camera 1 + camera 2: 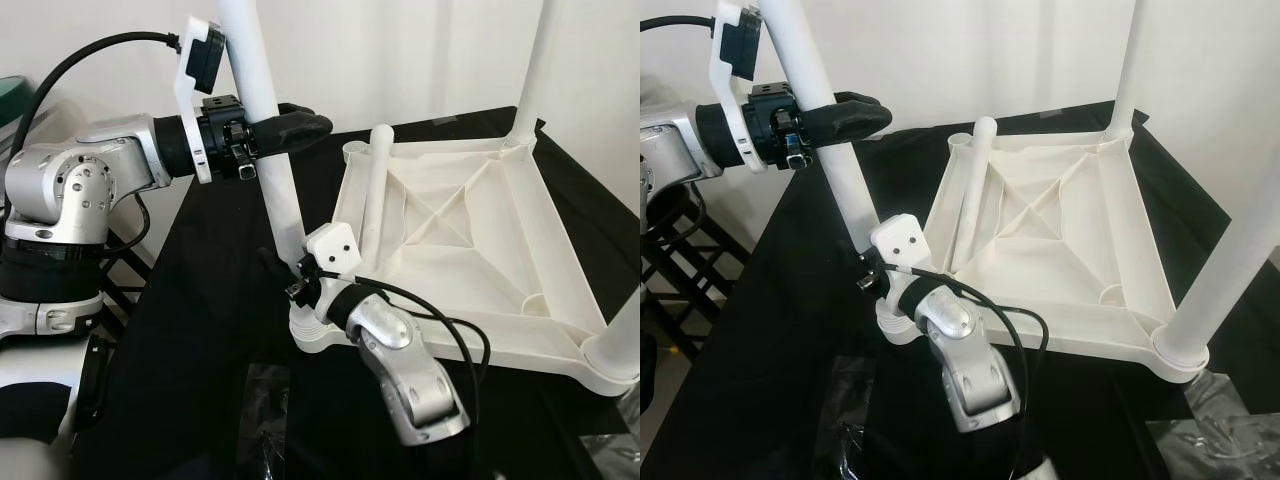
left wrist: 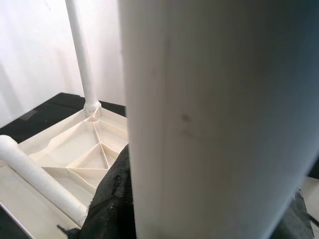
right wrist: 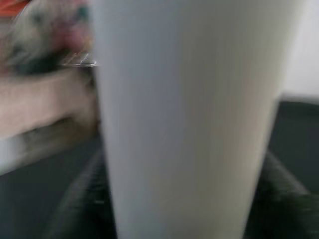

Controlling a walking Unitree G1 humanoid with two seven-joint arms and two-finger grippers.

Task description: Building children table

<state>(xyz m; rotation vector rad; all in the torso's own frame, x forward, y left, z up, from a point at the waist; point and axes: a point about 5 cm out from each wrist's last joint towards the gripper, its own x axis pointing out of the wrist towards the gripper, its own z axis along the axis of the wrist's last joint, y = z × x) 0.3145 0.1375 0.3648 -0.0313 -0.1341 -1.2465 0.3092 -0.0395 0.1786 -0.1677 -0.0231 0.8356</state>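
both jaws clench 1 white leg [image 1: 268, 130]: left gripper [image 1: 285, 130] high, right gripper [image 1: 300, 275] low by the corner socket at 7 o'clock of the upturned tabletop [image 1: 450, 250] on the black counter [image 1: 200, 330]. uneven pushing could tilt the leg, jamming it or skidding the top.

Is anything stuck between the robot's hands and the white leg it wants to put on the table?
Nothing visible is. The left gripper holds the white leg high up, and the right gripper holds it low, near the corner socket of the upside-down tabletop.
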